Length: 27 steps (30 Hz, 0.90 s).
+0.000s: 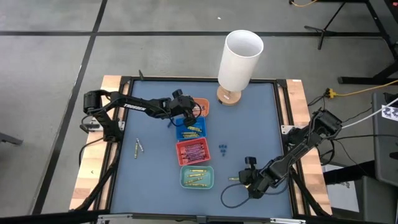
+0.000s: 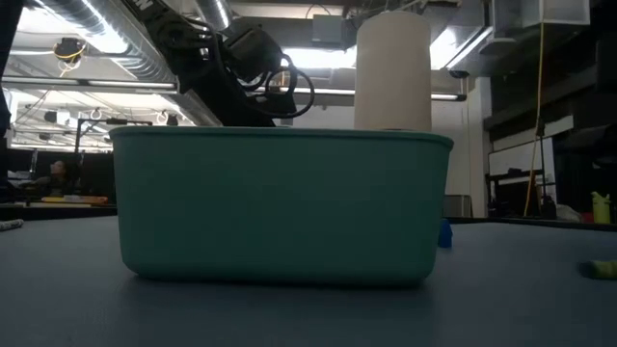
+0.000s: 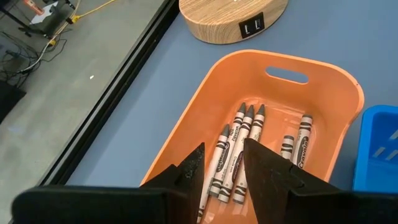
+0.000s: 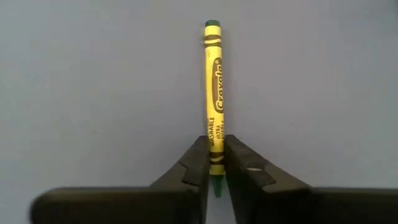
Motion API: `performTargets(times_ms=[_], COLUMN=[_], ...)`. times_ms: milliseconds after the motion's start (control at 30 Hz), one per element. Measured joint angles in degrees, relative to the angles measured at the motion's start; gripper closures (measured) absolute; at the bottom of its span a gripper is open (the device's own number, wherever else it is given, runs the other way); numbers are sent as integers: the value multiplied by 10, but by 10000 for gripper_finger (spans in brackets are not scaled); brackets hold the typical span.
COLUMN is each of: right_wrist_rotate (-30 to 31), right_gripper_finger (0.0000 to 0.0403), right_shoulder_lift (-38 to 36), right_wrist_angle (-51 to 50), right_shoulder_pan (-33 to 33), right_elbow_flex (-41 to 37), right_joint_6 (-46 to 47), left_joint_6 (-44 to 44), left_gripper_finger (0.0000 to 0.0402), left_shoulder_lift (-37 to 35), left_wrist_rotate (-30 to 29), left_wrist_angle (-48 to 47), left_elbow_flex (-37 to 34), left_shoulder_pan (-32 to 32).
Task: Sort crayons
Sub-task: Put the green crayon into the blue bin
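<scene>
**High view: crayon pinched at near right**

Table (image 1: 249,118) carries the white cylinder (image 1: 240,59) at its far edge. Left gripper (image 3: 222,163), fingers apart and empty, hangs over the orange tray (image 3: 323,81). Right gripper (image 4: 216,163) is clamped on a yellow crayon (image 4: 213,87) lying on the table, near right.

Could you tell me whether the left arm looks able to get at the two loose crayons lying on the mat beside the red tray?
Probably yes: the left gripper hovers open over the orange tray, and the loose crayons lie apart on bare mat with nothing between.
</scene>
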Motion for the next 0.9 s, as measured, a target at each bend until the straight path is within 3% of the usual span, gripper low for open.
performTargets(times_ms=[200, 433, 633, 900], right_wrist_rotate=[1, 10, 16, 65], right_gripper_finger=[394, 378, 389, 389], right_shoulder_lift=[1, 1, 2, 5], right_wrist_angle=[11, -3, -7, -39], right_shoulder_pan=[0, 0, 0, -1], right_elbow_flex=[-2, -1, -1, 22], right_joint_6=[-6, -41, -126, -167], left_joint_6=[20, 35, 35, 35], left_gripper_finger=[306, 306, 306, 306], left_shoulder_lift=[0, -1, -18, -68], left_wrist_rotate=[0, -1, -2, -6], left_wrist_angle=[0, 20, 53, 52], left_elbow_flex=[0, 0, 1, 1], left_shoulder_pan=[0, -11, -39, -83])
